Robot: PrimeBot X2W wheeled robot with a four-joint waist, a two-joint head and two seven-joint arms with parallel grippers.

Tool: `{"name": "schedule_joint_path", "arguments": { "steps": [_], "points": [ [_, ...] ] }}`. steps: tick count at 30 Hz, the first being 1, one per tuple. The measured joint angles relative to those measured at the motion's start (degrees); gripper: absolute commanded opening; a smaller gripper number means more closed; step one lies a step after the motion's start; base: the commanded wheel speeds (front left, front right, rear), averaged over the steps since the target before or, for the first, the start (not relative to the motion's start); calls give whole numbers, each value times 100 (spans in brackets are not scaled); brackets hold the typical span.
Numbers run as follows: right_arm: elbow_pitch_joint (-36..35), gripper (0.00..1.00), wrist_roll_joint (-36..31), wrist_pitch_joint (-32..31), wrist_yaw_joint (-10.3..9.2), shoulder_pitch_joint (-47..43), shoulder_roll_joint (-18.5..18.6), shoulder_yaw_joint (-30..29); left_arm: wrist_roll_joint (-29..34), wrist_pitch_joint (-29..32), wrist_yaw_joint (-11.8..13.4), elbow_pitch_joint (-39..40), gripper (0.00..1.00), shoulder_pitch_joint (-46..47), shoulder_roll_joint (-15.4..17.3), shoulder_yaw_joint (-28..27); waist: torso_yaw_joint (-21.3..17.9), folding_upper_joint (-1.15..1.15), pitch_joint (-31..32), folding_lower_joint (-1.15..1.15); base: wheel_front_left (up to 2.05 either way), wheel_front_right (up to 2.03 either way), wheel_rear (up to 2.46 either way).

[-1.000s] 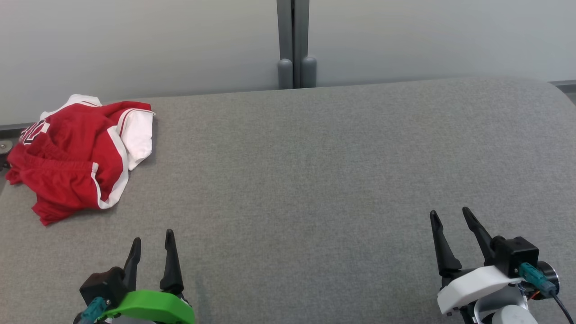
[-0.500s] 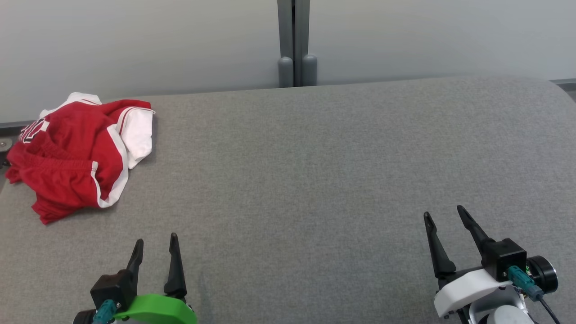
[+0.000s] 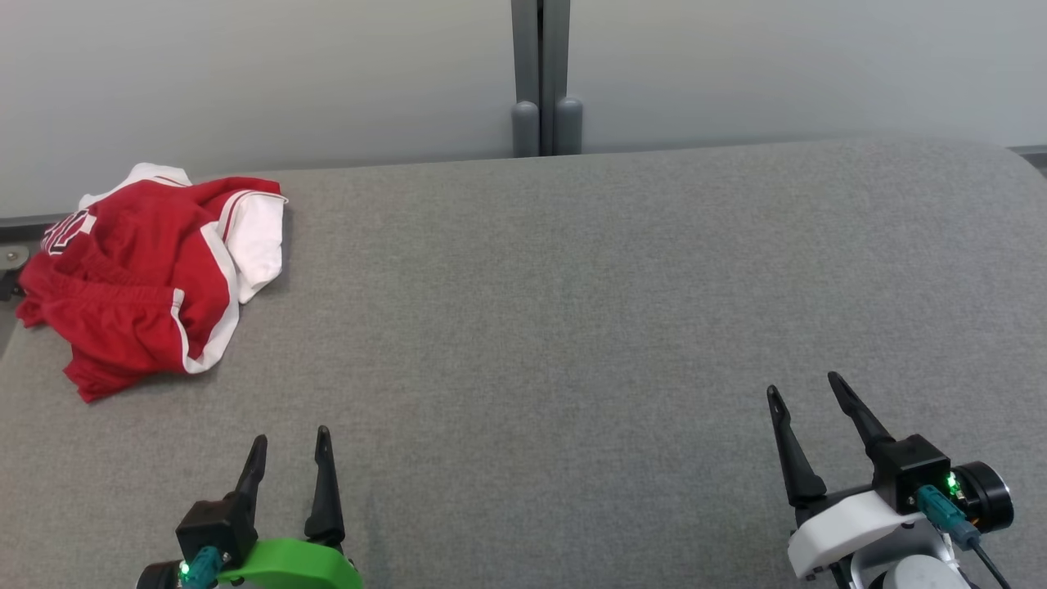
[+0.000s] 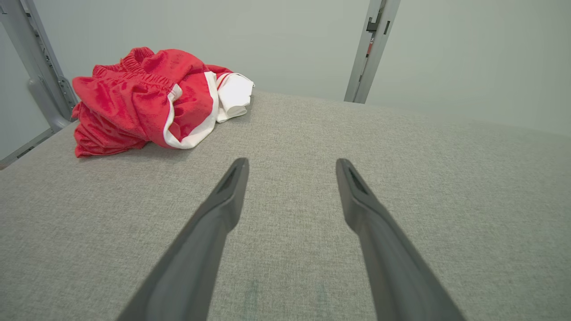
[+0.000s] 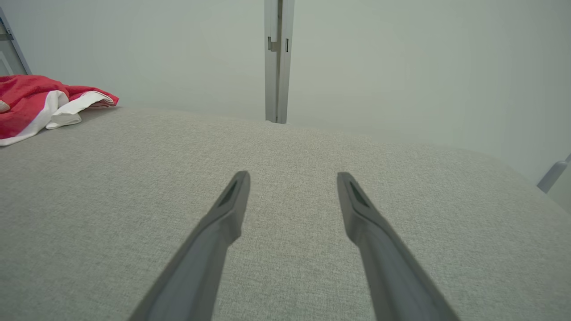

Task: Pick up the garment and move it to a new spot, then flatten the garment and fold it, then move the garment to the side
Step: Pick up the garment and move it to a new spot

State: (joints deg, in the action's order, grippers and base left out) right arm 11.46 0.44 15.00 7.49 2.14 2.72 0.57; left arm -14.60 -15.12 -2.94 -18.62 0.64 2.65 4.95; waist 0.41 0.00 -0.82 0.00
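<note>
The first risk is in the reach. The garment (image 3: 139, 270) lies in the upper left of the head view, well apart from both arms, at the far left corner of the grey counter (image 3: 572, 286). Its left part seems to lie at the counter's edge. I judge that a push or a shallow pinch there could slide it over the edge, out of reach. It is also crumpled, with red and white layers over each other. A grasp of only the top layer may lift one fold and drag the rest, and a grasp that goes too deep could press the tips into the counter cloth. For the arm at the lower right the way is long, so I think it is less fit for the first grasp.

The left fingers (image 3: 325, 491), at the lower left of the head view, are parted with a clear gap, holding nothing and touching nothing. The right fingers (image 3: 792, 450), at the lower right, are parted by about the same gap and are also empty. Both pairs point up the frame over bare counter. The left wrist view shows the garment in its upper left, beyond the tips.
</note>
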Motion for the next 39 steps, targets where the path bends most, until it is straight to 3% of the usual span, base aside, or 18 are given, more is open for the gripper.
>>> {"name": "schedule_joint_path", "arguments": {
  "steps": [12, 16, 39],
  "points": [
    [5, 100, 59, 0, 0, 2, 0, -23, -33, 0, 2, -21, 100, 4, 1, -4, 78, 0, 1, 0, 0, 0, 0],
    [-1, 100, 64, 1, 1, -21, 2, -77, -33, 0, 20, -10, 100, 54, 2, 33, 264, 0, 2, 0, 0, 0, 0],
    [25, 100, 205, 1, 1, -38, 1, 11, 107, 0, -26, 69, 100, -13, 7, -211, 2317, 0, 96, 0, 0, 0, 0]
  ]
}}
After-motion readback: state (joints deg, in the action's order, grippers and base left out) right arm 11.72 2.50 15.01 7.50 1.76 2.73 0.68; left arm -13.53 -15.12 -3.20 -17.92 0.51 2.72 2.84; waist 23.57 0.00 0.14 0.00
